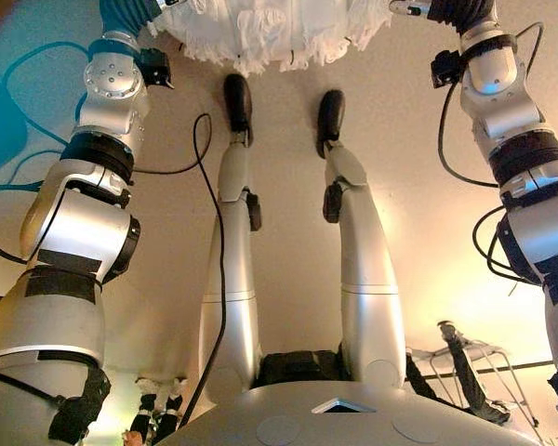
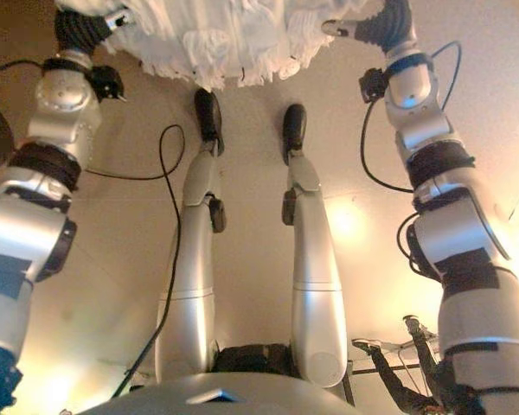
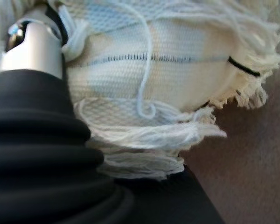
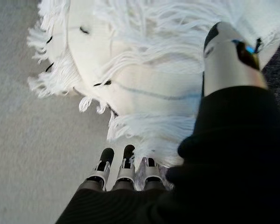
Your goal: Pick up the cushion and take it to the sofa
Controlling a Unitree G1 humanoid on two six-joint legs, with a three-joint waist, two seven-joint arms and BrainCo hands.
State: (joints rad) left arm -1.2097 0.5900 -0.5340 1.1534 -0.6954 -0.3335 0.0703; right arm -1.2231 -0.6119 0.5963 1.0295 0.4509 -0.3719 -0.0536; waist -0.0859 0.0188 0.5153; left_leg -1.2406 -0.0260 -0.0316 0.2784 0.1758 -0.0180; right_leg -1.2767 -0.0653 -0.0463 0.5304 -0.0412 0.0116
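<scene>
The cushion is white woven cloth with long fringes and thin dark stitches. It hangs above the floor at the far edge of the eye views, held between my two hands. My left hand grips its left side: the thumb presses on the cloth, and the fingers are hidden behind the cushion. My right hand grips the right side, with its thumb on the cushion and its fingers under the fringe. In the eye views only the wrists and thumbs show, at the cushion's two ends.
Beige carpet lies under the cushion. A thin metal frame stands on the floor at the right behind me. A teal object shows at the left edge.
</scene>
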